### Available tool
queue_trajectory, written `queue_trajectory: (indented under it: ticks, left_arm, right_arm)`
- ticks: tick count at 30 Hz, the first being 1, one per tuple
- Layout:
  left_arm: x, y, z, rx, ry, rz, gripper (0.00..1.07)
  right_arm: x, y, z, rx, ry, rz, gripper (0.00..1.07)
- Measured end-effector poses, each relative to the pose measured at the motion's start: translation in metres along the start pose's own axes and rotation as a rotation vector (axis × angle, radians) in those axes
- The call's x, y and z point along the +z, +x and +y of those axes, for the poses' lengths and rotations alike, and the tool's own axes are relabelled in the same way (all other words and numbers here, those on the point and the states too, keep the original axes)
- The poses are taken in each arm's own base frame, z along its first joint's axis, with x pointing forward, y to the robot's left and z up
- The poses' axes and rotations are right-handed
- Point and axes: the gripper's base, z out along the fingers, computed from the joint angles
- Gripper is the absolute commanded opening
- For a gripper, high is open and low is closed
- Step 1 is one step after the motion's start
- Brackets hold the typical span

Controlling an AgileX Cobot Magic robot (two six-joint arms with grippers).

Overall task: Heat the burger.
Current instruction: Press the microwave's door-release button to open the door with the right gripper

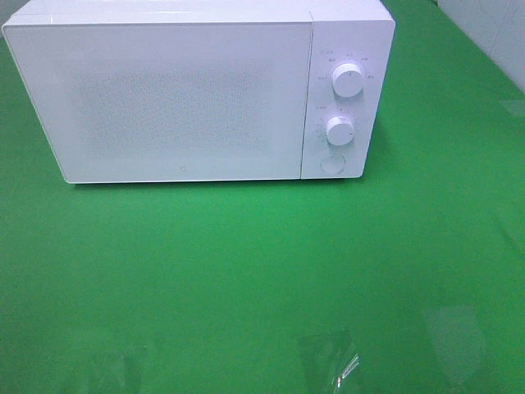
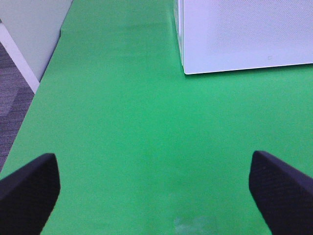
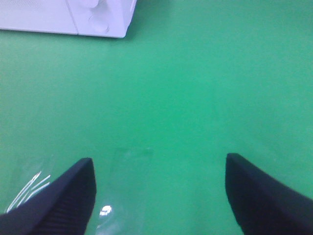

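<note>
White microwave stands on the green desk, toward its far side, left of centre in the high view. Door shut flush; its panel is pale and speckled, nothing can be made out through it, so contents cannot be told. Control strip on the right of the door: upper knob, lower knob, round button below them. Burger not in any view; its place cannot be told from here. Scraps of clear film lie on the desk near the front edge, catching glints. Left pincer hangs over bare green cloth, jaws spread wide, nothing between them; the microwave's left front corner sits well ahead of it. Grey carpeted floor shows past the desk edge in the left wrist view. Right pincer likewise over the cloth, jaws well apart, holding nothing; glinting film just beside one finger, the microwave's control end well apart from it. Neither pincer touches the microwave.
</note>
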Motion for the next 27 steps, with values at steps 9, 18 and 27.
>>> queue_trajectory:
  ticks: [9,18,27]
  left_arm:
    - [0.0,0.0,0.0,0.0,0.0,0.0,0.98]
    - [0.0,0.0,0.0,0.0,0.0,0.0,0.98]
    - [0.0,0.0,0.0,0.0,0.0,0.0,0.98]
  right_arm:
    - [-0.024,0.012,-0.002,0.094,0.076,-0.267,0.74]
    - [-0.038,0.02,-0.001,0.124,0.116,-0.354,0.74]
    - [-0.046,0.027,0.0,0.136,0.13,-0.289,0.74]
